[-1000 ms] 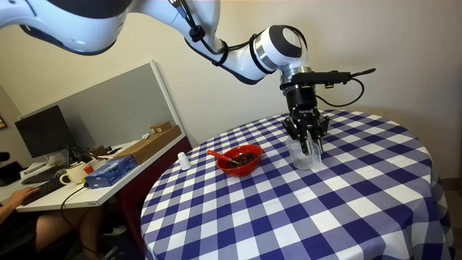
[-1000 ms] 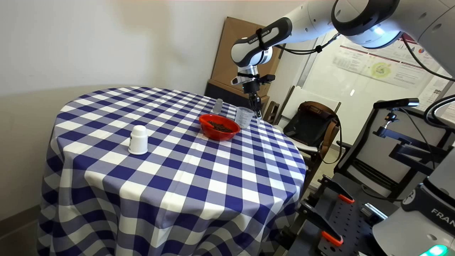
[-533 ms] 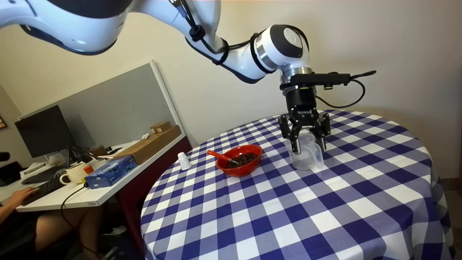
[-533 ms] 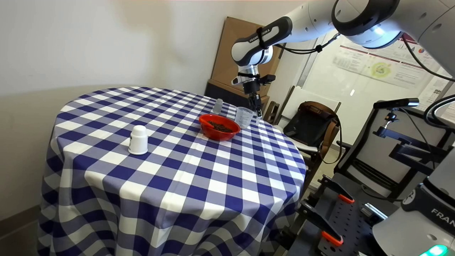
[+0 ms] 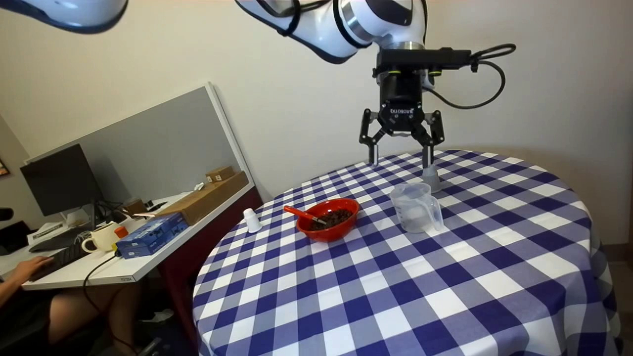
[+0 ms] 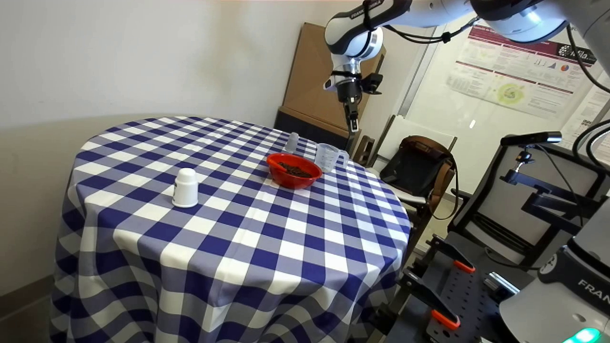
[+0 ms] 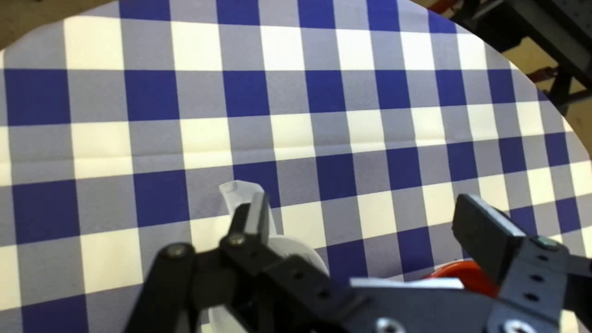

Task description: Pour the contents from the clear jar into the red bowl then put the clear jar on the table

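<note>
The clear jar (image 5: 413,210) stands upright on the checked table (image 5: 371,306), its handle facing away from the red bowl (image 5: 329,233). Dark brown bits fill the bowl, along with a spoon. No contents can be made out inside the jar (image 6: 326,158). Above and behind the jar, my gripper (image 5: 401,162) hangs open and touches nothing. In the wrist view the gripper (image 7: 360,208) has its fingers wide apart, mostly cloth showing between the tips. One finger partly covers the jar's handle (image 7: 236,190); the gripper also hides most of the bowl (image 7: 467,274).
A slim pale cup-like object (image 5: 431,180) stands behind the jar, overlapped in view by a fingertip. A white container (image 6: 185,188) stands beyond the bowl. The spoon's red handle (image 5: 299,213) sticks out over the bowl's rim. A desk (image 5: 109,272) lies off to the side.
My gripper has let go of the jar's handle, spread its fingers wide and risen well above the jar. Jar and bowl have stayed in place.
</note>
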You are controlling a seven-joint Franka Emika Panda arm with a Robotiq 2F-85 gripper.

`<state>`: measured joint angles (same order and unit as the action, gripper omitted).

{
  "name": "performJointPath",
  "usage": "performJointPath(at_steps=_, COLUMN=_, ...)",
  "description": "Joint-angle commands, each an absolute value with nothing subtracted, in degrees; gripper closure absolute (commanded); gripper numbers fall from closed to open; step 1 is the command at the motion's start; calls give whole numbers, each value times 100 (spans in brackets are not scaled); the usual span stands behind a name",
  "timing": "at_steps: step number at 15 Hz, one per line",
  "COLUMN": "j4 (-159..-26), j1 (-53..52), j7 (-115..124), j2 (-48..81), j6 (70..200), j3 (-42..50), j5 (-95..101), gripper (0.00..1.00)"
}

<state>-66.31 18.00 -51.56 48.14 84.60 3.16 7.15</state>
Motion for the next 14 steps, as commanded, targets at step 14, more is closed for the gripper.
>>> performJointPath(at_steps=14, j4=-11366, j1=945, j7=-2092, j2=1560, j6=11532, j3=119, j5=-150, gripper=0)
